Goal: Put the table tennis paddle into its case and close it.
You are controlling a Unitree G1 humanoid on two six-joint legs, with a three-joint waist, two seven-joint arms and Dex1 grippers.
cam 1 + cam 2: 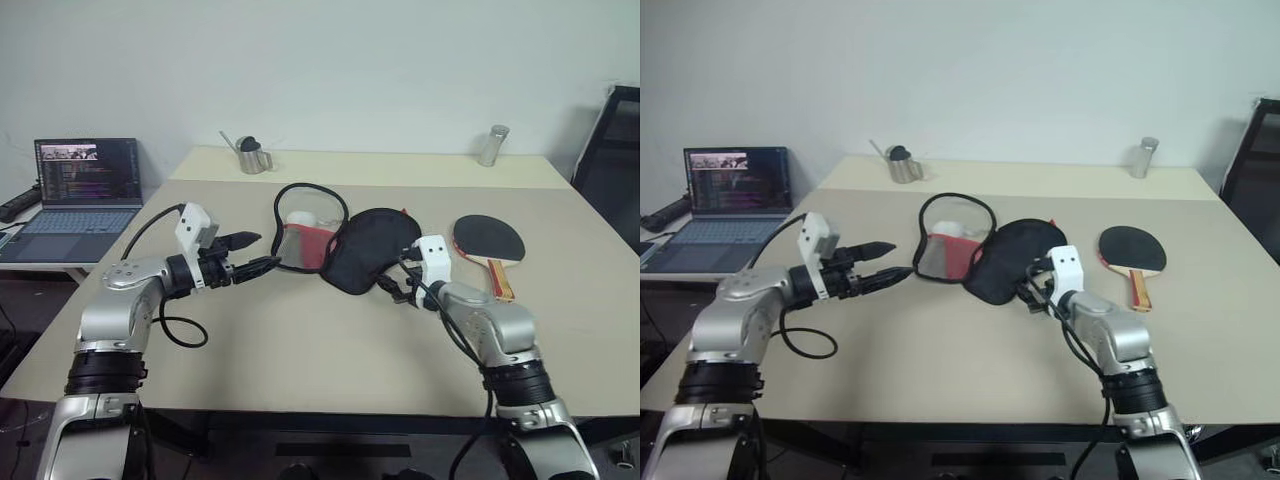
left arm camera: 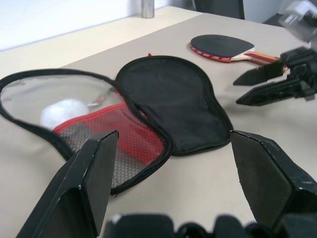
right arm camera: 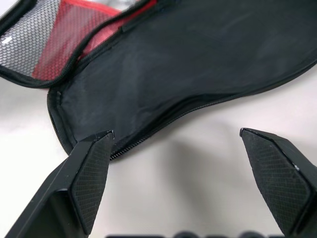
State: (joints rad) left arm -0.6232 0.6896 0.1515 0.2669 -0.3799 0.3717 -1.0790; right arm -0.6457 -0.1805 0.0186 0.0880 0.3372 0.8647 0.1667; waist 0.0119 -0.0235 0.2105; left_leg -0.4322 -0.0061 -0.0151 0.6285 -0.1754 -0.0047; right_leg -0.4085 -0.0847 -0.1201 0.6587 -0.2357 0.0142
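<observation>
Lying spread open at the middle of the table [image 1: 300, 350], toward the far edge: the case [image 1: 372, 250], two flaps side by side, black half toward the right edge, clear-and-red mesh half toward the left. Resting flat just beside it, nearer the right edge and apart from it: the paddle [image 1: 488, 240], black face up, handle pointing toward the near edge. Standing near the far edge: a small metal jug [image 1: 253, 156] toward the left corner, a metal cylinder [image 1: 493, 145] toward the right. Sitting on a separate surface beyond the left edge: an open laptop [image 1: 85, 195].

Hovering above the table short of the mesh flap: the left gripper [image 1: 252, 254], fingers apart, holding nothing. Reaching in at the near rim of the black flap: the right gripper [image 1: 1028, 295], fingers spread wide and empty; hard to make out in the head views, with the wrist block covering them.

Showing in the left wrist view and less clearly from the head: a white round thing under the clear part of the mesh flap, the red band below it, the zip edge along the black flap, and the right gripper's two fingers parted above the tabletop near the paddle. Showing in the right wrist view: the zip teeth and the creased black lining close up, both fingers [image 3: 91, 168] off the fabric, one just beside the flap's rim.
</observation>
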